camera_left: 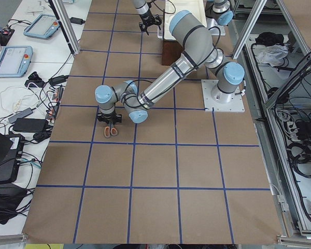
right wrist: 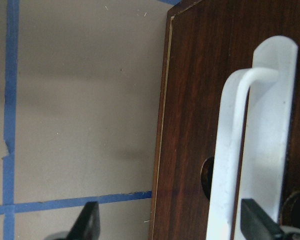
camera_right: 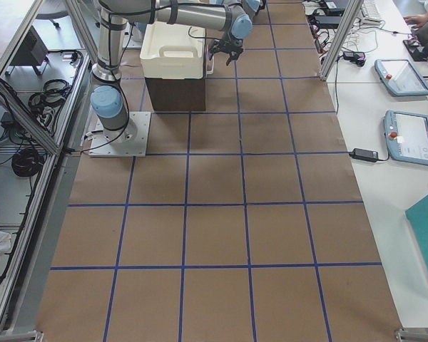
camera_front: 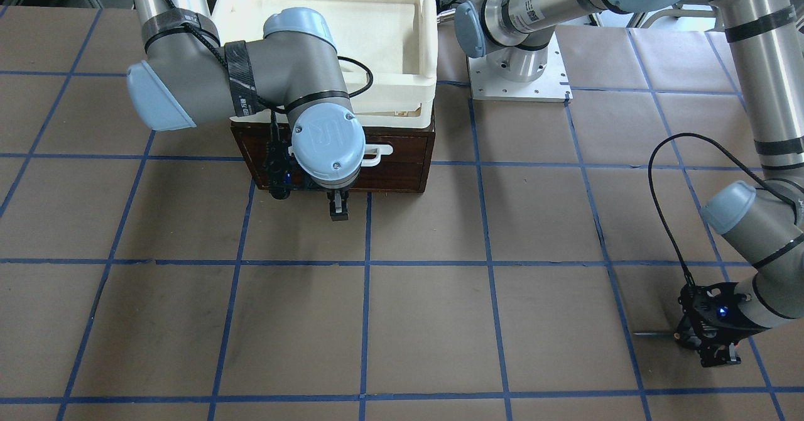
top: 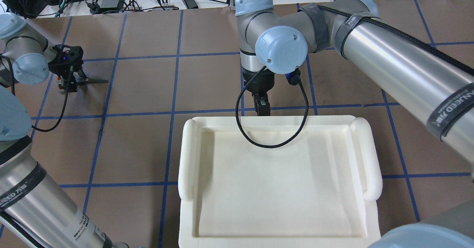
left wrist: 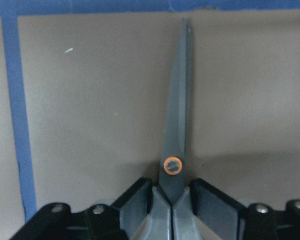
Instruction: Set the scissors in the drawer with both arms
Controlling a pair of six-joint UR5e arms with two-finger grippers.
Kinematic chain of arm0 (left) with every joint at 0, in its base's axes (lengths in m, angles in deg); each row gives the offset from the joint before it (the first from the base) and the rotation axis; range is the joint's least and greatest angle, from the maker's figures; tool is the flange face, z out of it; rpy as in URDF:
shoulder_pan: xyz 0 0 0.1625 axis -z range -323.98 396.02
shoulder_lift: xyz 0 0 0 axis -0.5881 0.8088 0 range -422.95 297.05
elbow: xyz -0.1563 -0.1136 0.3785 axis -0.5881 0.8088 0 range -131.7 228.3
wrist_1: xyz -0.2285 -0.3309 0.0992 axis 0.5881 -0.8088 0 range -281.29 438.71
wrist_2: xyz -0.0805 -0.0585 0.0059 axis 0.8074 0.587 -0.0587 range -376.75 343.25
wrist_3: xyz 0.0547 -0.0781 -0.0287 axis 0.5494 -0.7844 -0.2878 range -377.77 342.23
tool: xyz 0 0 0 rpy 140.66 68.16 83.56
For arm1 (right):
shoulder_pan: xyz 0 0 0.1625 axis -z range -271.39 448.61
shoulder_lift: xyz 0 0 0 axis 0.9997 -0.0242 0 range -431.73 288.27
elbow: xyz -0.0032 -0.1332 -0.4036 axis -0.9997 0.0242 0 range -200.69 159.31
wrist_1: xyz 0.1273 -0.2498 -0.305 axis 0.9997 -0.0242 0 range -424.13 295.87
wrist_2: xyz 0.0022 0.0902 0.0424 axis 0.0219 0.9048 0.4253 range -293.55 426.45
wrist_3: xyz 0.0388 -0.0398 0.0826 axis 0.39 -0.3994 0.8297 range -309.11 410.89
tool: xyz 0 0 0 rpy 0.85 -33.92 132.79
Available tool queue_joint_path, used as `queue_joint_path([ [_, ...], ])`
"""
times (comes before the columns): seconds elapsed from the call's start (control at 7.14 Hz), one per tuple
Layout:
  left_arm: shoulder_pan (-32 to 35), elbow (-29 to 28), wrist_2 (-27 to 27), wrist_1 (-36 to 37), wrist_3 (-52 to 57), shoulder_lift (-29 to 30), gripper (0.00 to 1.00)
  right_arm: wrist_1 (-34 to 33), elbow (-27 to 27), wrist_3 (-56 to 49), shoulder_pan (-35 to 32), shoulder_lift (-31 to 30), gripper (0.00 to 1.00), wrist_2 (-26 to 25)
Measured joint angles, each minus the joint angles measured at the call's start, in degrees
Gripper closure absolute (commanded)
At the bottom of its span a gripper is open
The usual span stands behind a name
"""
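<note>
Open table (camera_front: 440, 320) stretch between left gripper (camera_front: 716, 353) and drawer (camera_front: 402, 169) front: free passage. Right gripper (camera_front: 339, 210) blocks drawer face, beside white handle (right wrist: 229, 165). Cream tray (top: 187, 159) covers cabinet top; drawer apparently shut.

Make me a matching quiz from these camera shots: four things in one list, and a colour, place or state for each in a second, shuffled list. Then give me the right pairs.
Column one
1. scissors
2. drawer
3. tray
4. right pincer

Column two
A. cream-white, sitting above the drawer
B. open, beside the white handle
C. dark brown wooden front
D. clamped by the left pincer, blade pointing out over the brown paper

Pairs: 1-D, 2-C, 3-A, 4-B
</note>
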State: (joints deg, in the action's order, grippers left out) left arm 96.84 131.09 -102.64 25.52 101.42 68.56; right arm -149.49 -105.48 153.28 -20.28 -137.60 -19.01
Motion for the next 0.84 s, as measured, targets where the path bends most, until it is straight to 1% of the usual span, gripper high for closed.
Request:
queue_joint_path([
  [0.28,0.0,0.4,0.0,-0.1,-0.6,-1.0,0.78,-0.2,0.0,-0.1,0.0,0.3,0.0,-0.1],
  [0.56,0.9,1.2,-0.2,-2.1,-4.8,-2.9,0.78,-0.4,-0.1,-0.1,0.0,0.8,0.0,-0.1],
  [0.7,2.0,1.9,-0.3,-4.1,-6.7,-4.8,0.79,-0.4,-0.1,-0.1,0.0,0.9,0.0,-0.1],
  [0.84,3.6,2.2,-0.4,-7.9,-8.2,-7.6,0.79,-0.4,-0.1,-0.1,0.0,1.1,0.0,-0.1],
])
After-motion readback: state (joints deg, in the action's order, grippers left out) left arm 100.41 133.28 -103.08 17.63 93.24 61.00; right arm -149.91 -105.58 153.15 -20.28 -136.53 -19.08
